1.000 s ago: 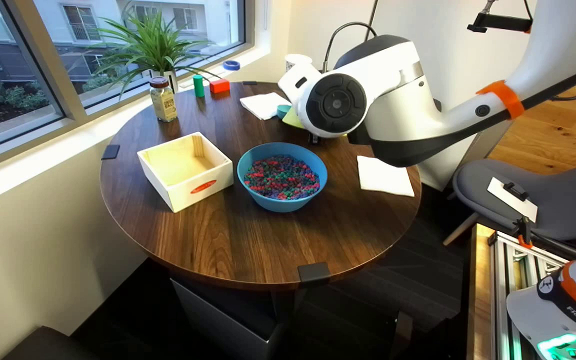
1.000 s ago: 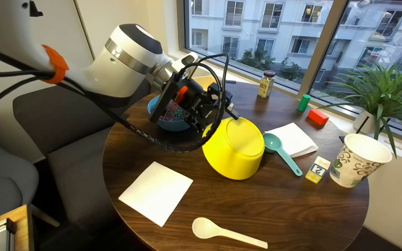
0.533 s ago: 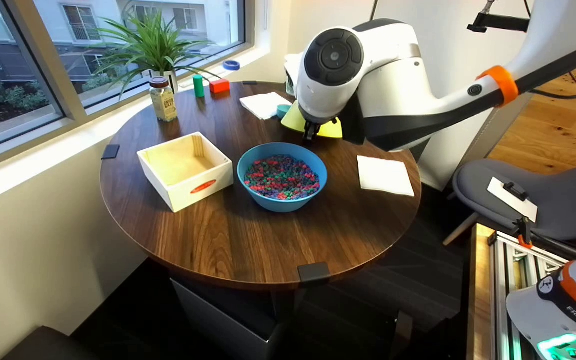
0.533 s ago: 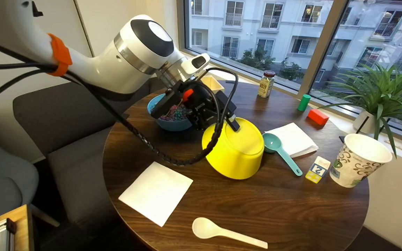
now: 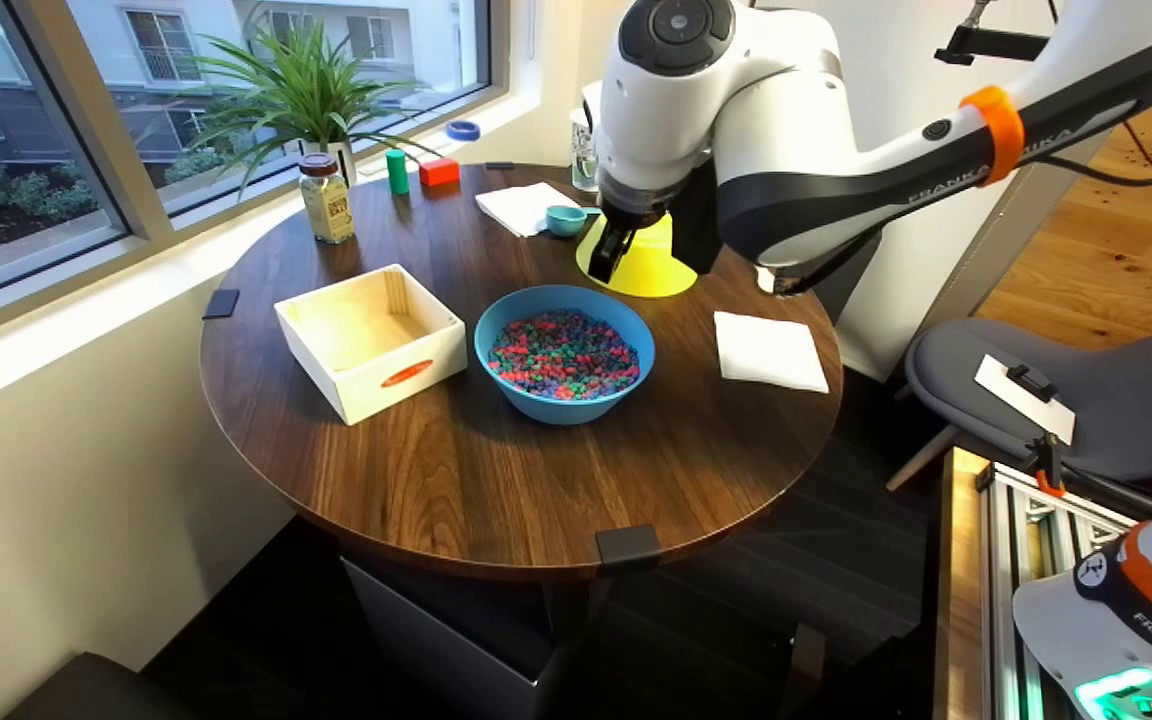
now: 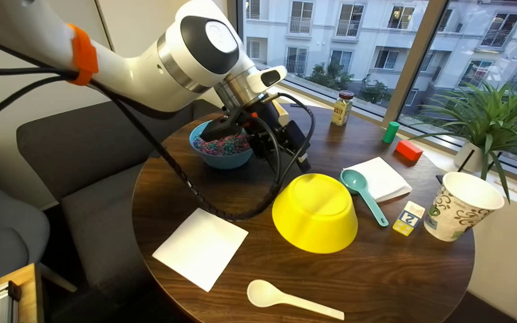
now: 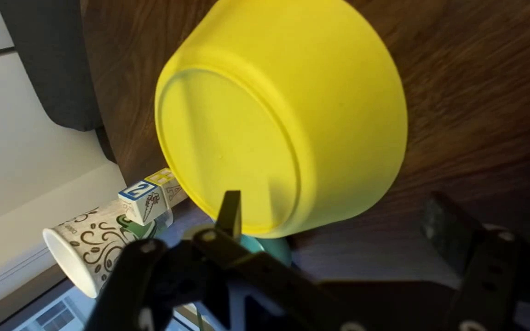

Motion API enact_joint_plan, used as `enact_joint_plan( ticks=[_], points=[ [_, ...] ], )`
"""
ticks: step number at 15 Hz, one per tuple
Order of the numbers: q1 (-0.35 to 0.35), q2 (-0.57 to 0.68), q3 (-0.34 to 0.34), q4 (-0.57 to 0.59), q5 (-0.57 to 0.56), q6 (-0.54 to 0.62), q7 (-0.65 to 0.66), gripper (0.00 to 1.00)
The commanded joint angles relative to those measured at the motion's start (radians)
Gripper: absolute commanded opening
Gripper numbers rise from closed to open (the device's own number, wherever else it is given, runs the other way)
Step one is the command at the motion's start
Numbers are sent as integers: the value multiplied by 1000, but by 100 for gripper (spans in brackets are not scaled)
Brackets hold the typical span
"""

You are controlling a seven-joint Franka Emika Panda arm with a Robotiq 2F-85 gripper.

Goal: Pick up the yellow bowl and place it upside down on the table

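Empty pincer (image 7: 334, 214) beside the overturned yellow bowl (image 6: 315, 213)

The pincer's jaws stand wide apart with nothing gripped between them. Judging by that, and by the bowl lying mouth down, the turning looks still to come, and the step in hand is probably the approach: bringing the open jaws to the bowl's rim. The next move would call for a careful lowering towards the rim, jaws spread, so that neither tip nudges the base and slides the bowl.

The yellow bowl rests upside down on the bench (image 6: 397, 278), base up, just beyond the jaws as the wrist view shows it. One jaw overlaps the edge of the base there; whether it touches, that view cannot settle. In both exterior views the pincer hangs on the side of the bowl that faces the blue bowl (image 5: 564, 412), which holds multicoloured pieces (image 5: 564, 350) and stands apart. On another side a teal scoop (image 6: 355, 183) lies just beside the yellow bowl, near a folded napkin (image 6: 382, 179); farther out stands a patterned paper cup (image 6: 460, 208)
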State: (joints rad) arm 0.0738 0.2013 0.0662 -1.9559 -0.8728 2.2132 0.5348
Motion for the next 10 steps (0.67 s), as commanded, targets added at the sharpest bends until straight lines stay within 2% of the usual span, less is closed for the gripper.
enact_joint_plan(
  ticks=[1, 6, 10],
  points=[
    [5, -5, -18, 5, 54, 31, 1, 100],
    [9, -65, -35, 9, 36, 11, 42, 100],
    [2, -160, -50, -29, 16, -7, 172, 100]
  ],
)
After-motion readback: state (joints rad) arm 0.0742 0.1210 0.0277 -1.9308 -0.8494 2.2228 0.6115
